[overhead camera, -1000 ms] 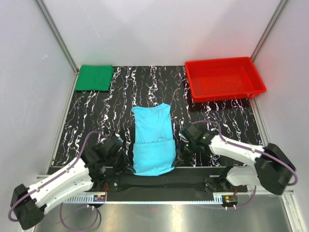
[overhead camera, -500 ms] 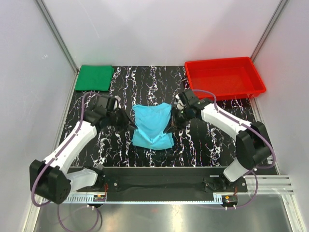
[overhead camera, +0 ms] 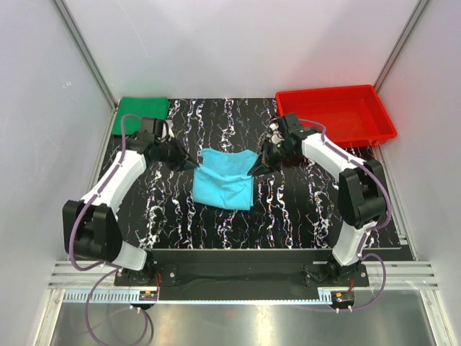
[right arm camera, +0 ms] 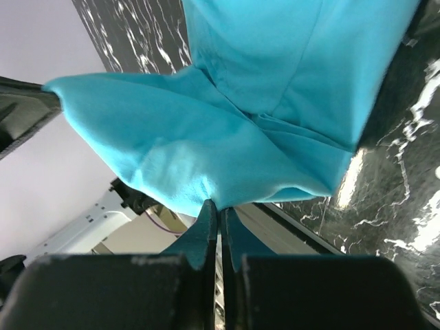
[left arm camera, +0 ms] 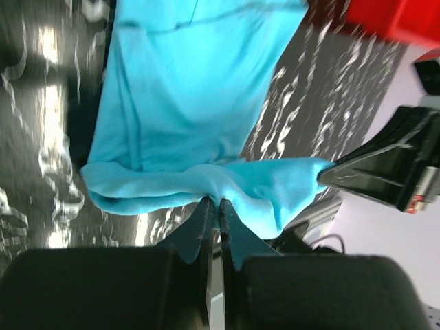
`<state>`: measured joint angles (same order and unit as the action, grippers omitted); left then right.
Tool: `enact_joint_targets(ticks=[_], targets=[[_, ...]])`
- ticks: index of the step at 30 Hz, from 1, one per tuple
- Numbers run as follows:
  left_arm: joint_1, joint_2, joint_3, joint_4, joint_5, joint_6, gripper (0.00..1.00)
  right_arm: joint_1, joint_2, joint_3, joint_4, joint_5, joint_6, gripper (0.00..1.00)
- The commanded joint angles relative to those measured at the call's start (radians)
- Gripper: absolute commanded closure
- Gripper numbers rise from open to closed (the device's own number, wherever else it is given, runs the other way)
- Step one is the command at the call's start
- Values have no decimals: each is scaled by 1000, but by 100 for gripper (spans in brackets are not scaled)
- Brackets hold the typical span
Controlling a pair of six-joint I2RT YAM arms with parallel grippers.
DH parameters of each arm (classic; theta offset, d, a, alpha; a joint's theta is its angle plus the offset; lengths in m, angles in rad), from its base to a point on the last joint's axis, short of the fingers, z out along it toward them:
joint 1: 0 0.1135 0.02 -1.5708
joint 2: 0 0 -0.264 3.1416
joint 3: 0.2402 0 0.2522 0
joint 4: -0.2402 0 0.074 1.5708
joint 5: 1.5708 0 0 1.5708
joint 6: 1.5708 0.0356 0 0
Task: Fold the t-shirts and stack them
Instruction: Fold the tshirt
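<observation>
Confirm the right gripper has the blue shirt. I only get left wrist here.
Observer: Yes. Its own wrist view shows the right gripper shut on an edge of the light blue t-shirt.
Operator: Where's the green one?
Observer: The dark green t-shirt lies folded flat at the far left corner of the table.
Operator: Red blur, top right?
Observer: A red tray at the far right corner, with nothing visible inside.

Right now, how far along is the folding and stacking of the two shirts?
Done: the dark green cloth shirt lies folded at the far left corner. In hand: the left gripper and right gripper are shut on the light cyan-blue cloth shirt, partly folded. Left: finish that fold and stack the shirts.
</observation>
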<state>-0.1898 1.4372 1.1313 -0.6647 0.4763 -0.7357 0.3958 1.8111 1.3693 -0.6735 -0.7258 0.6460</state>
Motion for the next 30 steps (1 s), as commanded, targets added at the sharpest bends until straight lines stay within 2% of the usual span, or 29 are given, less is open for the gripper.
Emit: enact_joint_targets(ticks=[1,10,17,23,30], targets=[[29,44,105,85,58,36,100,-41,31,79,-1,-84,-17,100],[50,228,223,172,111,2,100,-106,180,211,-6,-158,-5,100],[50,255,251,177,104,-8,100,-117,243,264,-49,-182,-43,100],[47,37,-29,84,59,5,100,-114,117,117,-103,-130,-109,100],[-2,-233,-352,-38,36,16,100,-32,-50,-209,-65,-119,-108,100]])
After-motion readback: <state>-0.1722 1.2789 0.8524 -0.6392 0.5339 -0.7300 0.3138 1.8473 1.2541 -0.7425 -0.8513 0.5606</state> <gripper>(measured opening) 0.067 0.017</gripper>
